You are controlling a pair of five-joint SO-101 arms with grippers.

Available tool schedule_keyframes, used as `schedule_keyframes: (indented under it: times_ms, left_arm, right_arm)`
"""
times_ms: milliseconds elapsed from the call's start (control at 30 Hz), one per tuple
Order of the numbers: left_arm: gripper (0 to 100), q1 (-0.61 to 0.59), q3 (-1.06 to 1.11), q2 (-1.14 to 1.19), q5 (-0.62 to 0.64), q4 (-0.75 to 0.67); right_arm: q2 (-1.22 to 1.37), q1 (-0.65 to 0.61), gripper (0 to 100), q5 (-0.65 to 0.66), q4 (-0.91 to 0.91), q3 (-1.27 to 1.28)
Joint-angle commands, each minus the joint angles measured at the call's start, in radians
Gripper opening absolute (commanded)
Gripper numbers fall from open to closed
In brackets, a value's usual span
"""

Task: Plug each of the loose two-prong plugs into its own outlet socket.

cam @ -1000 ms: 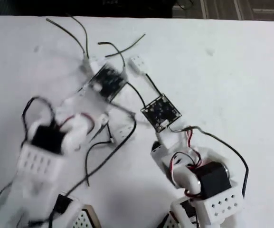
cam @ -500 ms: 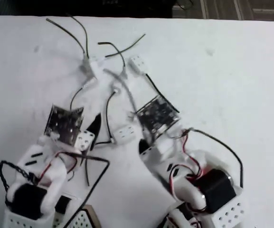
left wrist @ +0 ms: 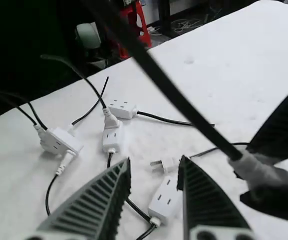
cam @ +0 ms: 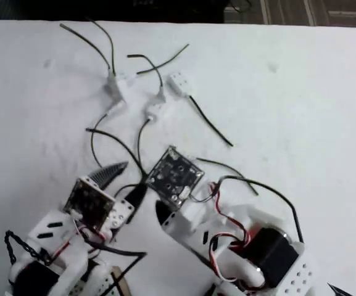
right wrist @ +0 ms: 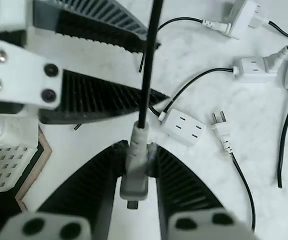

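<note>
My right gripper (right wrist: 136,150) is shut on a grey two-prong plug (right wrist: 135,172), whose black cable (right wrist: 148,60) runs up and away from it. Just beyond it on the table lie a white outlet socket (right wrist: 182,125) and a loose white plug (right wrist: 220,125). My left gripper (left wrist: 154,161) hangs open above that same socket (left wrist: 166,197) and the loose plug (left wrist: 162,163). Farther back lie three more sockets (cam: 181,83) (cam: 155,111) (cam: 117,83); two of them (left wrist: 113,140) (left wrist: 59,141) have plugs in them. In the high view both arms crowd the near middle of the table.
Black cables (cam: 211,123) trail across the white table (cam: 301,92) among the sockets. The two grippers are close together, the left one's fingers (right wrist: 99,100) right beside the held plug. A wood-edged base (cam: 119,280) sits at the near edge.
The left arm has drawn back from the socket cluster toward the near edge. The right arm has shifted left and back with the plug, uncovering the cable behind it.
</note>
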Motion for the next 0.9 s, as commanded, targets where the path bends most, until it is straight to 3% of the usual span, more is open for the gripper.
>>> schedule_keyframes:
  times_ms: [0, 167, 333, 633, 733, 867]
  left_arm:
    - [17, 0.053, -0.034, -0.004, 0.000, 0.006]
    - [24, 0.077, -0.060, -0.004, 0.000, 0.041]
    - [24, 0.154, -0.172, -0.004, 0.003, 0.143]
    - [24, 0.179, -0.169, -0.004, -0.002, 0.147]
    - [24, 0.113, -0.167, -0.004, -0.003, 0.146]
    - [24, -0.088, -0.167, -0.004, -0.002, 0.109]
  right_arm:
    - [-0.001, -0.068, 1.8, -0.012, -0.025, -0.034]
    - [0.001, -0.094, 1.8, -0.060, -0.028, -0.018]
    - [0.001, -0.093, 1.8, -0.060, -0.074, 0.069]
    - [0.001, -0.093, 1.8, -0.060, -0.093, 0.087]
    - [0.001, -0.081, 1.8, -0.060, -0.093, 0.087]
    - [0.001, 0.024, 1.8, -0.058, -0.101, 0.081]
